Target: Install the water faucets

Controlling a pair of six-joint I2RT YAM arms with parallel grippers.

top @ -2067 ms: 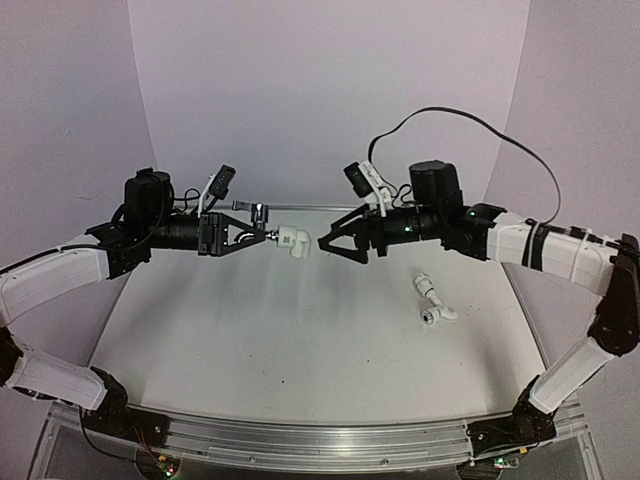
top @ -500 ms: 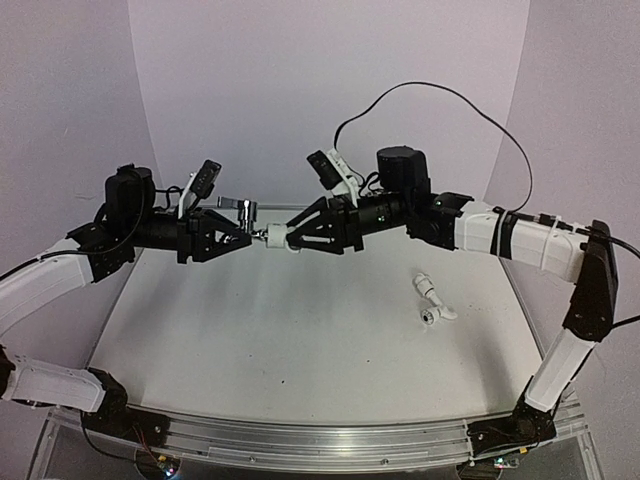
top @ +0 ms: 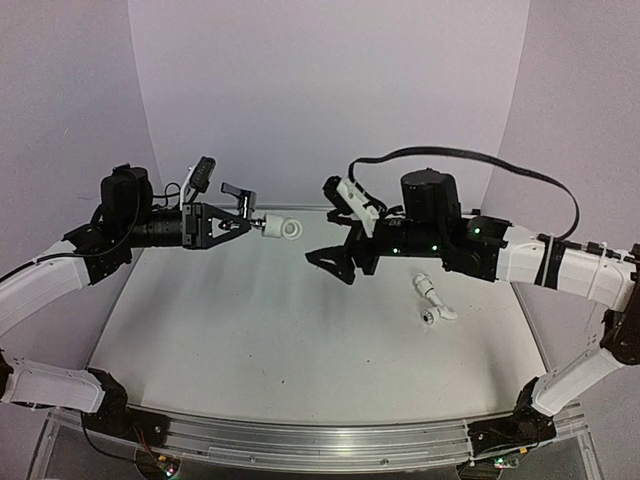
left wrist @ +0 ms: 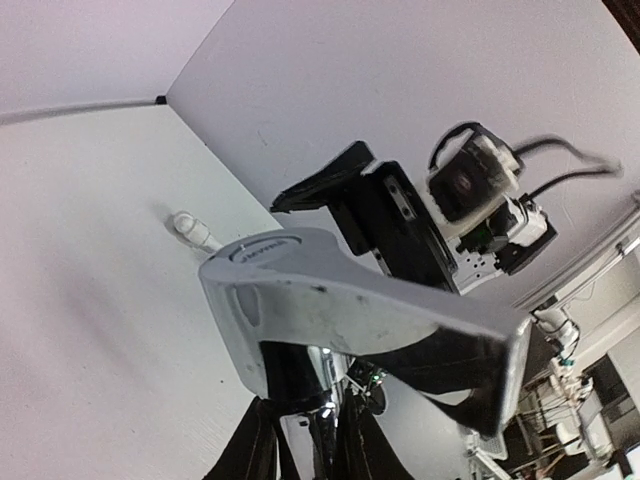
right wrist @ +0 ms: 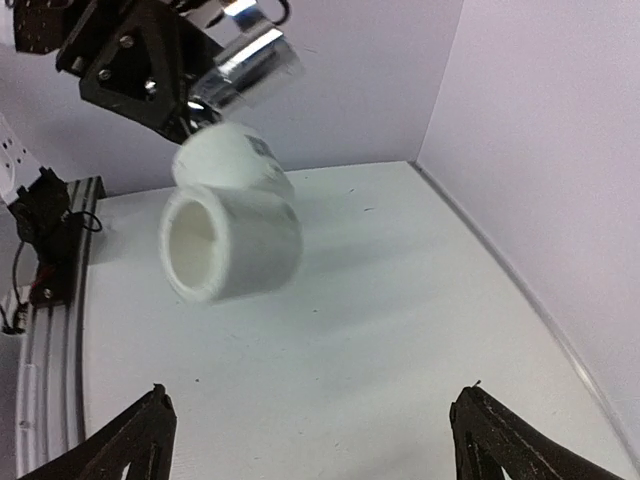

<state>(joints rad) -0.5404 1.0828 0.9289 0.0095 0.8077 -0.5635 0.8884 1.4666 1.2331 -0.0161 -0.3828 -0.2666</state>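
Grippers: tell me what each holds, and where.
Left gripper clamps the metal faucet by its body, a white fitting on its end. Right gripper is open, empty.

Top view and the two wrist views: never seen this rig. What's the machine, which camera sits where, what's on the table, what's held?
Two robot arms are bolted at the near edge of the table. The top view looks down from above and behind them. Each wrist view rides on one arm and looks past that arm's own fingers. The left gripper is shut on a chrome faucet with a white fitting on its end, held up in the air. The right gripper is open and empty, clear of that fitting; its wrist view sees the fitting head-on. Further right, loose white fittings lie on the table.
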